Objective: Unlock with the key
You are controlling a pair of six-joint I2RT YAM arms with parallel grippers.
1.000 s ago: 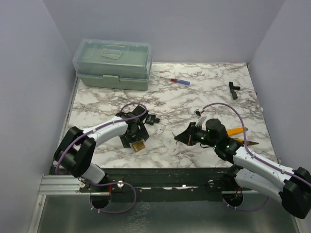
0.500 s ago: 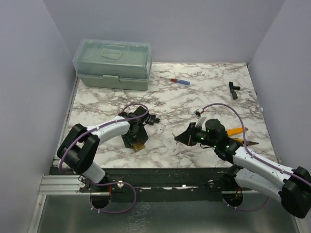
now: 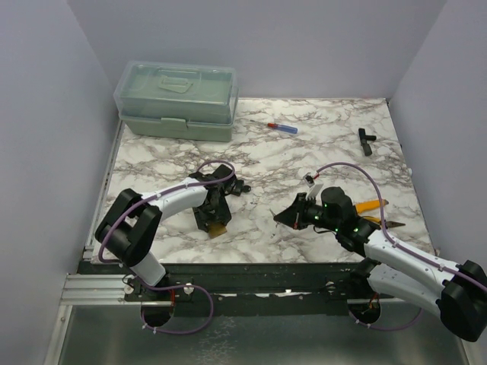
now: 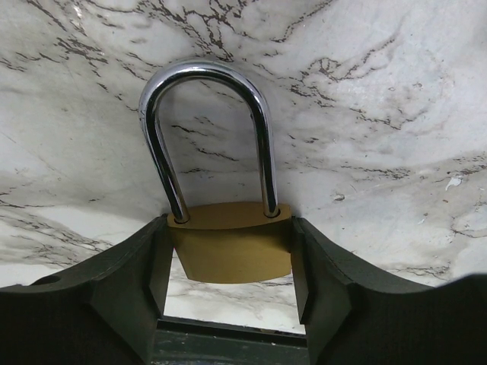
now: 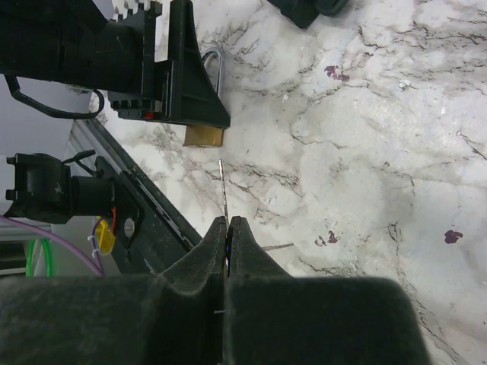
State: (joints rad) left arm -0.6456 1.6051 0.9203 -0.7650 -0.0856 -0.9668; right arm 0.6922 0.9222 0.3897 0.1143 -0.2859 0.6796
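A brass padlock [image 4: 230, 251] with a chrome shackle [image 4: 205, 76] lies on the marble table. My left gripper [image 4: 230, 225] is shut on the padlock's body, one finger [image 4: 129, 274] against each side. In the top view the padlock [image 3: 219, 228] sits near the table's front edge under the left gripper [image 3: 212, 213]. My right gripper [image 5: 227, 222] is shut on the key, whose thin blade [image 5: 222, 186] sticks out toward the padlock [image 5: 204, 135]. In the top view the right gripper [image 3: 286, 216] hovers right of the padlock, a gap between them.
A green toolbox [image 3: 179, 99] stands at the back left. A red-and-blue screwdriver [image 3: 280, 127] and a black part [image 3: 367, 141] lie at the back. Orange-handled pliers [image 3: 371, 205] lie beside the right arm. A small black object [image 3: 240, 186] sits just behind the left gripper.
My left arm has shifted a little to the right, with the padlock staying at the front edge. The right arm and key have not moved.
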